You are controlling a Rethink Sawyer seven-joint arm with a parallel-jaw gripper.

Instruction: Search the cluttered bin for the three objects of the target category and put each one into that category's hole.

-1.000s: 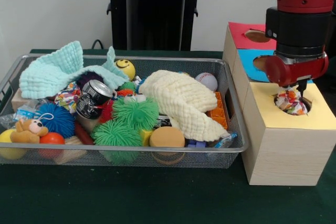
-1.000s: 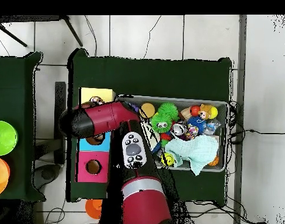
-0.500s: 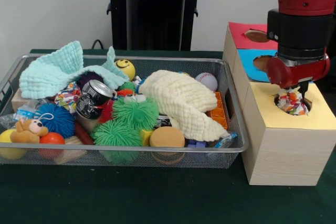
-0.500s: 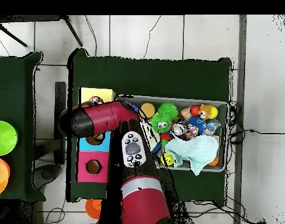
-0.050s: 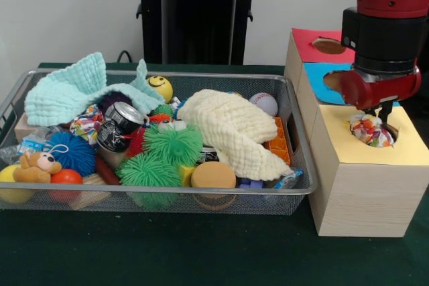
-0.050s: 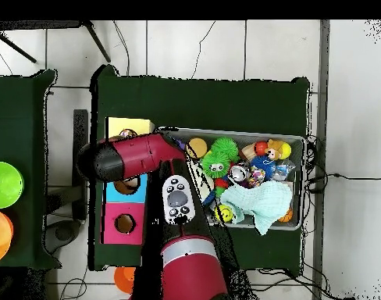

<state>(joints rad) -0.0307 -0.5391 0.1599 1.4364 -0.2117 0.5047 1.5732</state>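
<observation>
The gripper (image 5: pixel 383 106) is seen just above the round hole of the yellow-topped box (image 5: pixel 365 185), and whether its fingers are spread or pressed together cannot be told, since only dark tips show below the red wrist. A multicoloured patterned cloth (image 5: pixel 371 130) is bunched in that hole, part of it standing above the rim, directly beneath the tips; contact between them cannot be judged. Behind the yellow-topped box, a blue-topped box (image 5: pixel 320 80) and a red-topped box (image 5: pixel 315 45) are lined up, each with its own round hole. In the wire bin (image 5: pixel 20 98) a cream cloth (image 5: pixel 231 132) is draped over the right half and a mint cloth (image 5: pixel 70 90) lies at the far left corner. A yellow smiley ball (image 5: pixel 159 87) carries a printed face, and a baseball (image 5: pixel 265 103) is seen near the far right wall. A dark can (image 5: pixel 117 125) lies tilted among green spiky balls (image 5: pixel 161 155); its label cannot be read.
</observation>
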